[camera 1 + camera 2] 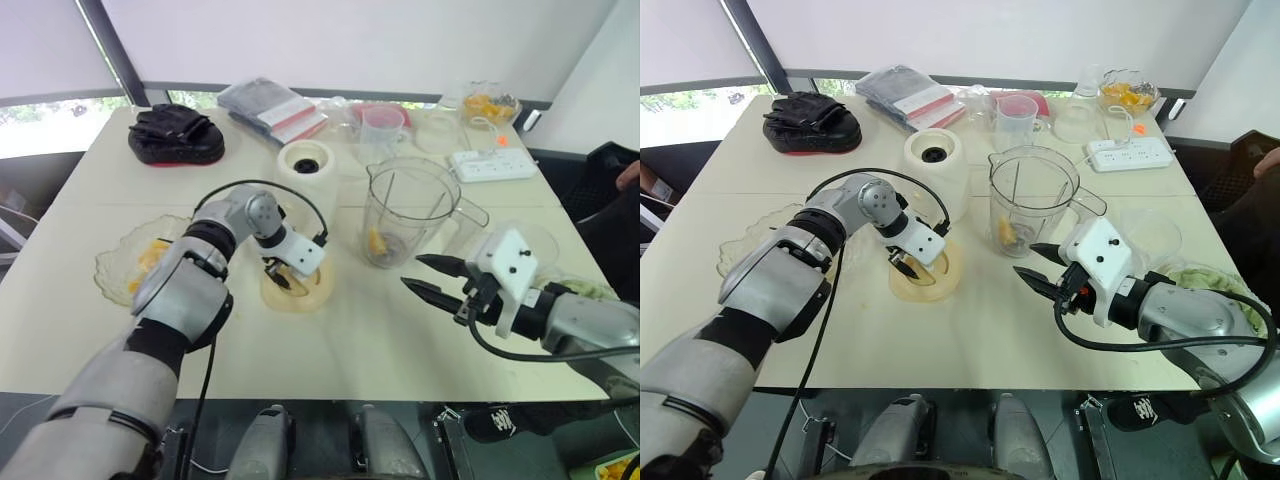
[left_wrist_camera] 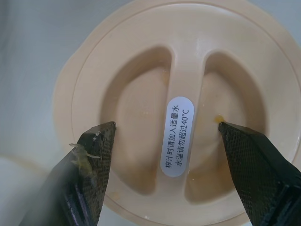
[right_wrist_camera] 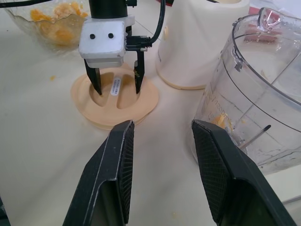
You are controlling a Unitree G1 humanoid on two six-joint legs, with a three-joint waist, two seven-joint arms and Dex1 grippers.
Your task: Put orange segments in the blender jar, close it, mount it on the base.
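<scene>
The cream blender lid [image 1: 297, 287] lies flat on the table, its central grip ridge [image 2: 184, 101] bearing a white sticker. My left gripper [image 1: 286, 276] points down over it, open, one finger in each recess beside the ridge; a bit of pulp clings to one fingertip [image 2: 87, 153]. The clear blender jar [image 1: 407, 211] stands right of the lid with orange pieces at its bottom [image 1: 376, 241]. My right gripper [image 1: 430, 278] hovers open, in front of the jar and holding nothing. The white blender base [image 1: 309, 163] stands behind the lid.
A glass bowl of orange segments [image 1: 140, 262] sits to the left. Behind are a black glove [image 1: 176, 134], packets [image 1: 272, 108], a measuring cup [image 1: 381, 128], a power strip [image 1: 492, 164] and another bowl of orange [image 1: 489, 104]. A clear dish [image 1: 535, 243] lies at right.
</scene>
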